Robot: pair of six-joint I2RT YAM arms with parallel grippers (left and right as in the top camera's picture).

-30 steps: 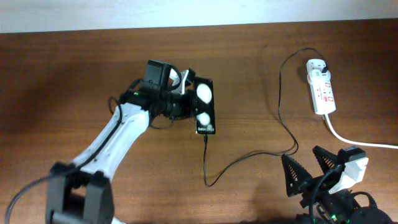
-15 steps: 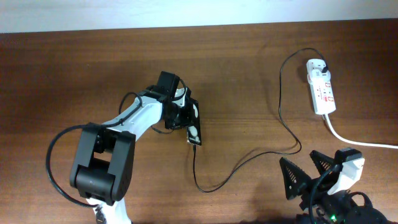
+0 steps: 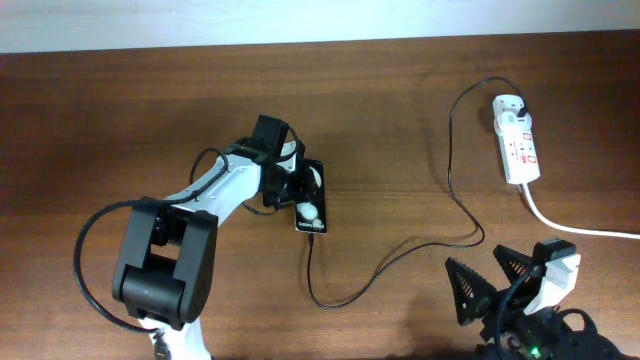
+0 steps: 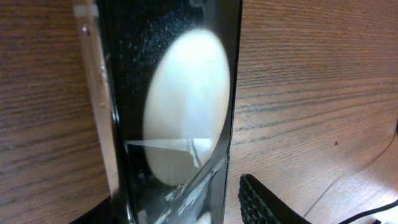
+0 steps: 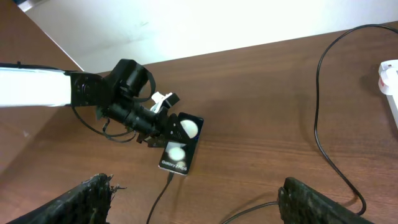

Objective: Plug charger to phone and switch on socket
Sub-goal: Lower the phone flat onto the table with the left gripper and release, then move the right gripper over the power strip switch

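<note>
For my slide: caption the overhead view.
Left gripper at phone, charger linking it to socket; right gripper open at lower right.

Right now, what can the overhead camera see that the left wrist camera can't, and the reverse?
Only overhead: the white socket, the full run of the charger across the table, and the right end effector, open. Only left wrist: fine specks on the phone and a ribbed black finger beside it. Both: the phone with its white ovals, and the wooden table.
</note>
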